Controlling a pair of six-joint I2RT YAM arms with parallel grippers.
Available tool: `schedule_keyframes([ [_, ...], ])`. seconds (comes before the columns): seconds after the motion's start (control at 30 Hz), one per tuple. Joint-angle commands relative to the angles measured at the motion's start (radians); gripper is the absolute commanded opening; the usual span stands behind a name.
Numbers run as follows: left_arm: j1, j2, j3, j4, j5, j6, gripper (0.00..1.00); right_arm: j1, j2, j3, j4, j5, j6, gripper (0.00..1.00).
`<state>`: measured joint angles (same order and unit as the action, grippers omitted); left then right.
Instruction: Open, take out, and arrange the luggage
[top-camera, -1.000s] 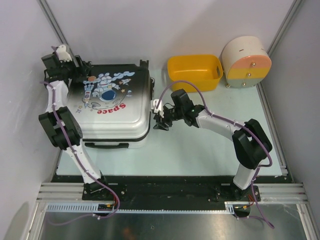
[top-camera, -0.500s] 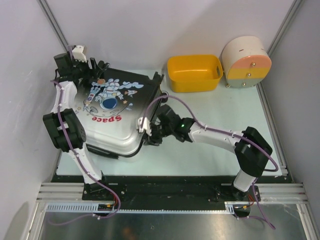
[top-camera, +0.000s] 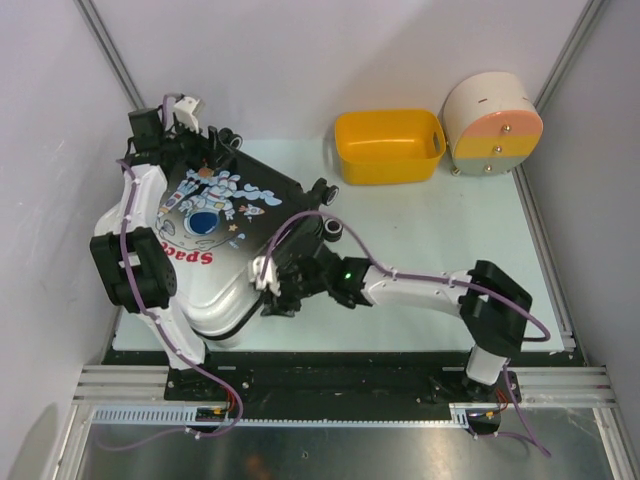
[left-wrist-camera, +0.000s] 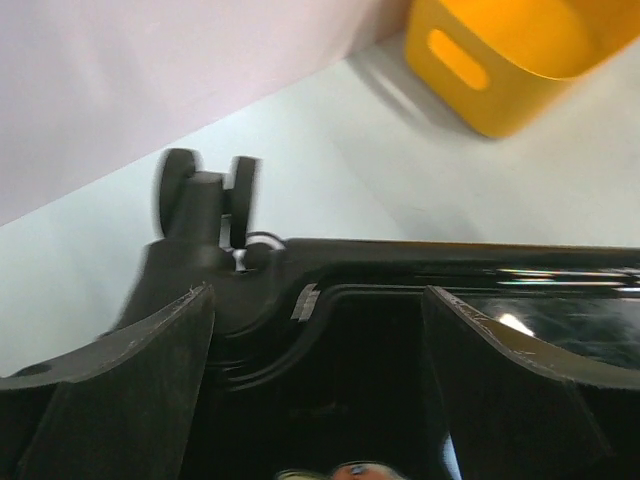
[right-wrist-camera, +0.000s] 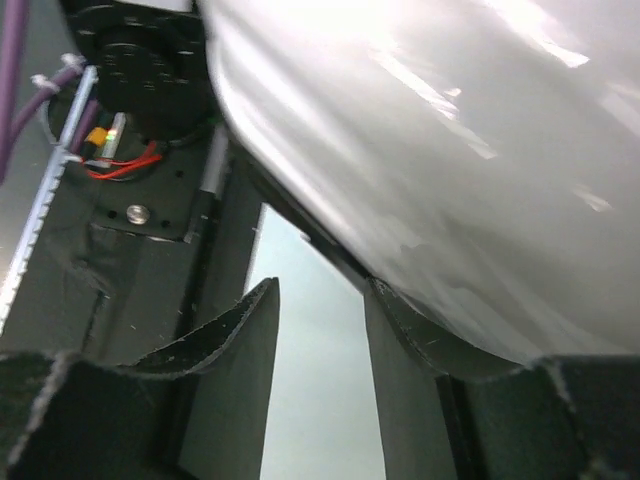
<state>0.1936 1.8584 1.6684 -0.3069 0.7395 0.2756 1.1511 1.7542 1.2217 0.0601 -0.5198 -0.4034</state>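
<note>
Case (top-camera: 215, 230) now skewed twd near-left corner, still shut; R hand (top-camera: 268, 290) released, shoving; L hand (top-camera: 193, 148) released atop.

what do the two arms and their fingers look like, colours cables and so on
Both the left arm and the right arm have white tubular links between boxy black joint housings. A purple cable loops loosely along each. A small green light glows near the right wrist. The fingers are dark and wedge-shaped, with scuffed pale edges.
</note>
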Motion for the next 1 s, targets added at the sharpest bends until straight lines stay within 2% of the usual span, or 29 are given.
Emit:
schedule_keyframes([
  [0.0,-0.039,0.007,-0.065,-0.294,0.106,-0.006,0.88,-0.135,-0.183,-0.052,0.004,0.043,0.095,0.45],
  [0.03,-0.039,0.002,-0.071,-0.294,0.113,0.0,0.87,-0.178,-0.27,-0.094,0.016,0.032,0.103,0.45],
  [0.17,-0.055,-0.01,-0.085,-0.293,0.106,0.042,0.86,-0.273,-0.412,-0.272,0.056,0.033,0.091,0.47],
  [0.37,-0.086,0.033,-0.088,-0.294,0.1,0.022,0.8,-0.456,-0.394,-0.32,0.056,-0.031,0.077,0.47],
  [0.53,-0.141,0.071,-0.121,-0.299,0.153,0.007,0.68,-0.527,-0.417,-0.327,0.034,-0.06,0.074,0.49],
  [0.67,-0.184,0.093,-0.144,-0.302,0.191,-0.006,0.65,-0.579,-0.466,-0.35,-0.025,-0.095,0.04,0.52],
  [0.7,-0.224,0.09,-0.144,-0.302,0.195,-0.009,0.66,-0.583,-0.473,-0.366,-0.025,-0.097,0.038,0.52],
  [0.8,-0.226,0.079,-0.104,-0.302,0.196,-0.064,0.71,-0.587,-0.496,-0.372,-0.029,-0.094,0.04,0.53],
  [0.9,-0.197,0.052,-0.013,-0.304,0.155,-0.121,0.86,-0.593,-0.506,-0.372,-0.023,-0.101,0.038,0.55],
  [0.93,-0.154,0.051,0.057,-0.302,0.144,-0.143,0.92,-0.596,-0.509,-0.372,-0.023,-0.1,0.038,0.55],
  [0.97,-0.129,0.059,0.097,-0.302,0.124,-0.195,0.94,-0.597,-0.516,-0.37,-0.026,-0.1,0.038,0.56],
])
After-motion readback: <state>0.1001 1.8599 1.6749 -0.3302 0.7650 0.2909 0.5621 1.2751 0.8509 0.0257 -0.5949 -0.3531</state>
